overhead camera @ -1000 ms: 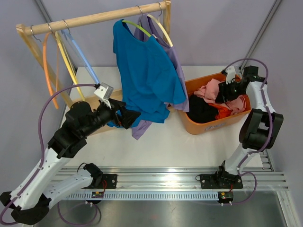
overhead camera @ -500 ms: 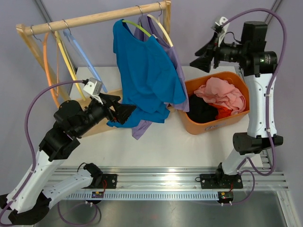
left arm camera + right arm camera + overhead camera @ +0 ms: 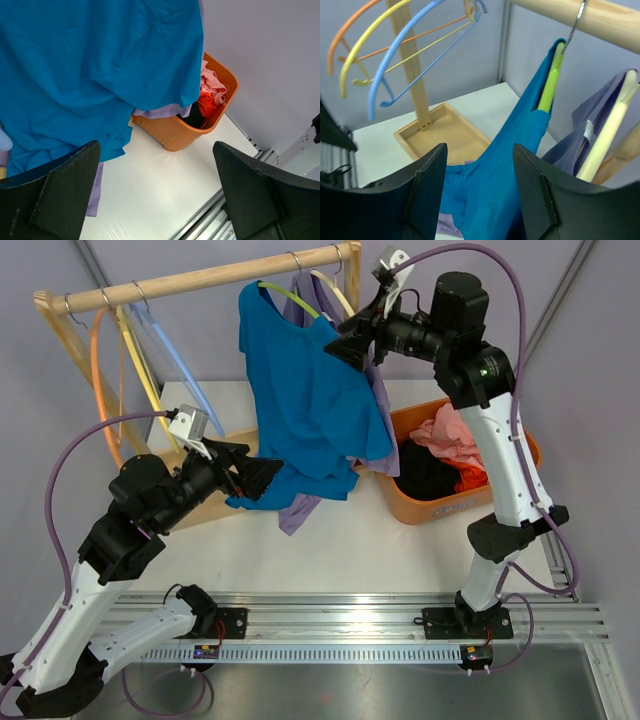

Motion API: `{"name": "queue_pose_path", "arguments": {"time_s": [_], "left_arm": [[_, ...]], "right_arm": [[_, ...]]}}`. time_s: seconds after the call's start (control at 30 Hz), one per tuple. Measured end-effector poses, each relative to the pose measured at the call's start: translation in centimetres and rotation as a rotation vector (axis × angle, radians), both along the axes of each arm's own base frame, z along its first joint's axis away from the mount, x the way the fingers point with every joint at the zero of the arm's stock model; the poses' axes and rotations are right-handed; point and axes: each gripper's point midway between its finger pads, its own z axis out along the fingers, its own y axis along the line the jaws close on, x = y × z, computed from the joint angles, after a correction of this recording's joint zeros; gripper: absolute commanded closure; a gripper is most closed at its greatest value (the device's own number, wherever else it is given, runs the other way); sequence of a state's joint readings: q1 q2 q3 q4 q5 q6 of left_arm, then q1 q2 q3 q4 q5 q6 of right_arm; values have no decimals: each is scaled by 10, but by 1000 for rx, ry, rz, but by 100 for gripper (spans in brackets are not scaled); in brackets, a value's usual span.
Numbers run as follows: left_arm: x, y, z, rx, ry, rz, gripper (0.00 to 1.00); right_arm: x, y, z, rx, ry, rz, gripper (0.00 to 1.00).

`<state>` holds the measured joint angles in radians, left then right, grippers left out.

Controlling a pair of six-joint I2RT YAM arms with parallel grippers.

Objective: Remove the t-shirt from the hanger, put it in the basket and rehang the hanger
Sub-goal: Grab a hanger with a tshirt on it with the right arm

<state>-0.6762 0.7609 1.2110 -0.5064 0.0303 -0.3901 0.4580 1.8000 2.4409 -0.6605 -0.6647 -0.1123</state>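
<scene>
Nothing legible shows in any view; the only candidates are too small or too blurred to make out. A pale mark [image 3: 456, 508] on the front wall of the orange basket [image 3: 420, 510] shows from above as a faint smudge, with no characters that can be told apart. A small grey tag [image 3: 588, 131] inside the lilac shirt [image 3: 602, 107] is out of focus in the right wrist view.

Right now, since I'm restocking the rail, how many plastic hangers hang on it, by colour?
Orange plastic hanger: 1
Yellow plastic hanger: 1
Light blue plastic hanger: 1
Green plastic hanger: 1
Cream plastic hanger: 1
Total: 5
</scene>
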Motion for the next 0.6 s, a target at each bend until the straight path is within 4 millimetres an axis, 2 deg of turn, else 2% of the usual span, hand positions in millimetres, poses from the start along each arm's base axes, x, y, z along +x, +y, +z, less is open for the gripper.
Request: {"name": "queue_pose_path", "arguments": {"time_s": [0.1, 0.27, 0.6], "left_arm": [[-1, 1, 1, -4, 0, 2, 1], [-2, 2, 0, -7, 0, 5, 1], [-2, 3, -5, -7, 8, 7, 1]], "right_arm": [[18, 13, -3, 3, -9, -64, 39], [45, 23, -23, -31, -2, -163, 39], [63, 21, -30, -77, -57, -257, 43]]}}
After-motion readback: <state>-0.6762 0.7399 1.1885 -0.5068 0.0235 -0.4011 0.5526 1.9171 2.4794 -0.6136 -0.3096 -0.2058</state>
